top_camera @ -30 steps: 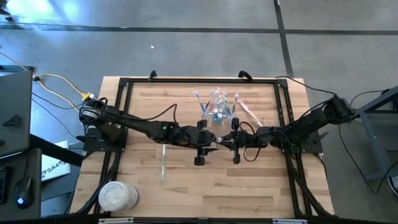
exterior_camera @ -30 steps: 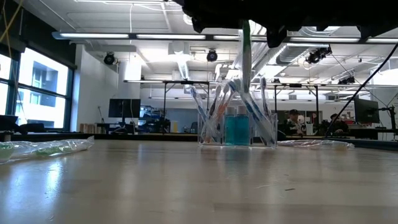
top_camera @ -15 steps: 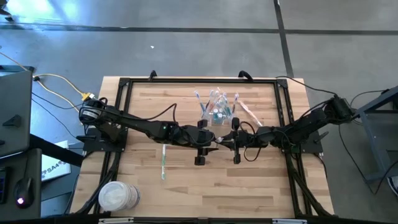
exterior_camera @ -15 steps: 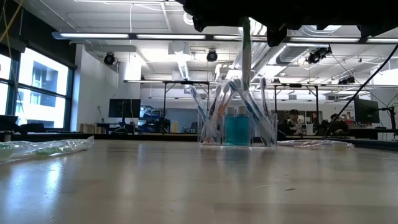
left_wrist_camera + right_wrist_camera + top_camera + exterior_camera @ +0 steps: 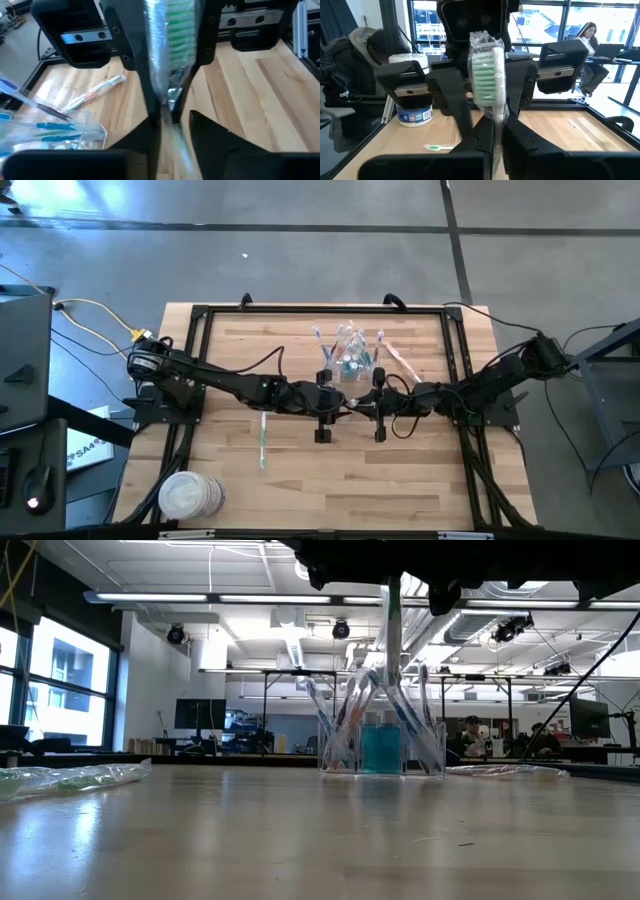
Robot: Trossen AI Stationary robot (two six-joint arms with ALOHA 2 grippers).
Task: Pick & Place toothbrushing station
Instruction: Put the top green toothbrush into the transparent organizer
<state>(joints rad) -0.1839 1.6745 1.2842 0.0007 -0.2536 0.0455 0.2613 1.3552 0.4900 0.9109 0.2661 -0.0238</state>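
A green-bristled toothbrush in a clear wrapper (image 5: 487, 70) stands upright in the air over the table's middle, near the clear cup (image 5: 350, 358) that holds several toothbrushes and small bottles of blue liquid. My right gripper (image 5: 495, 137) comes from the table's right and is shut on the toothbrush. My left gripper (image 5: 172, 132) faces it from the left, its fingers closing in on the same toothbrush. In the low view the handle (image 5: 395, 630) hangs below both grippers, in front of the cup (image 5: 380, 745). My left gripper has the wrapped handle (image 5: 172, 122) between its two fingers, with a small gap still to close. The fingers come from the table's left, slanting slightly down, and lie across the toothbrush. My right gripper pinches the toothbrush just under its bristle head (image 5: 495, 117) between its two fingers. These fingers come level from the table's right and lie across it. The toothbrush stands upright, head up, its handle hanging clear of the table.
A loose green toothbrush (image 5: 262, 440) lies on the table left of centre. A wrapped toothbrush (image 5: 400, 362) lies to the right of the cup. A white-lidded tub stands at the near left corner. A black frame (image 5: 200, 315) rims the table.
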